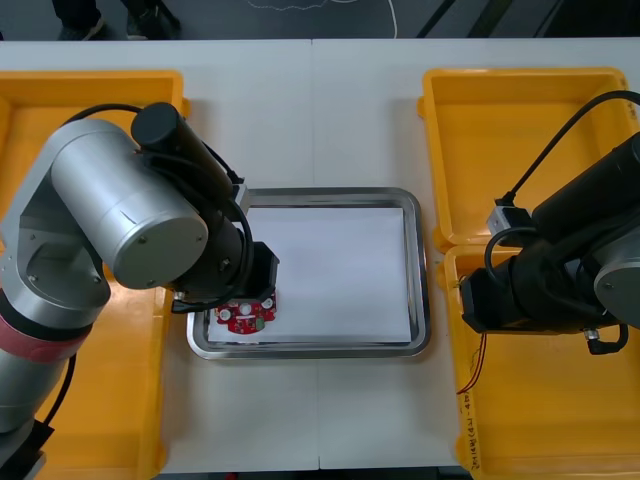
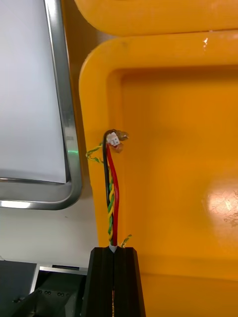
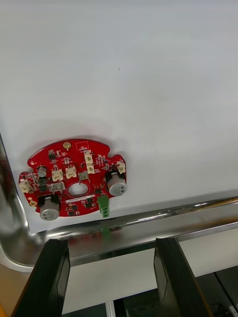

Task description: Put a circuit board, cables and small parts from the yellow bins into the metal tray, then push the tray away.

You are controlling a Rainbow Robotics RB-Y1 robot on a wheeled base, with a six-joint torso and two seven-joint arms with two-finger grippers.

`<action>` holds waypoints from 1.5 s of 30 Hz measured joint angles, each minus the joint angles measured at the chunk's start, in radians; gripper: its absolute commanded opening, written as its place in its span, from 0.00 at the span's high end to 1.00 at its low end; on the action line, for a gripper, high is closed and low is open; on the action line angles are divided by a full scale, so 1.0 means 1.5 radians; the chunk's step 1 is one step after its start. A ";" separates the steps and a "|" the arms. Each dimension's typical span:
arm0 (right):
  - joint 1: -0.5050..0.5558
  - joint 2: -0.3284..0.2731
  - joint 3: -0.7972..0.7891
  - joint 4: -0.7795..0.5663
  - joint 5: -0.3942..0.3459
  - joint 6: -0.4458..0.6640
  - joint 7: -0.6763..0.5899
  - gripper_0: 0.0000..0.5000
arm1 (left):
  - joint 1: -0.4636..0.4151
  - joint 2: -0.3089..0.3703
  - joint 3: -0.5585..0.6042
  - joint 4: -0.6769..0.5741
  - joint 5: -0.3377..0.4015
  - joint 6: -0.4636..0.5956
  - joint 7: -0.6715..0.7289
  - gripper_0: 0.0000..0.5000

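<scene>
Already one board in the tray, one cable gripped.
Board (image 3: 74, 181) lies in the near left corner of the tray (image 1: 425, 270); the left pincer (image 3: 111, 241) hangs by it, jaws wide apart, holding nothing. Right pincer (image 2: 114, 250), above the near right bin (image 2: 173, 148), is clamped on a cable (image 2: 111, 193). That cable, small parts and the push look left to do.
</scene>
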 measured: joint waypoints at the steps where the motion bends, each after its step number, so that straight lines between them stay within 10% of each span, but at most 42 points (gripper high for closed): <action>1: -0.003 0.000 0.000 0.000 -0.002 0.000 0.010 1.00 | -0.007 0.008 0.004 0.000 0.012 0.000 0.000 0.05; 23: -0.084 0.000 0.000 0.000 -0.065 -0.003 0.254 1.00 | -0.195 0.261 0.075 0.145 0.271 0.001 0.000 0.07; 36: -0.165 0.022 0.062 0.017 -0.070 -0.012 0.413 1.00 | -0.231 0.326 0.114 0.297 0.218 0.001 -0.011 0.06; 45: -0.222 0.050 0.154 0.068 -0.035 -0.057 0.447 1.00 | -0.231 0.326 0.171 0.397 0.178 0.001 -0.236 0.05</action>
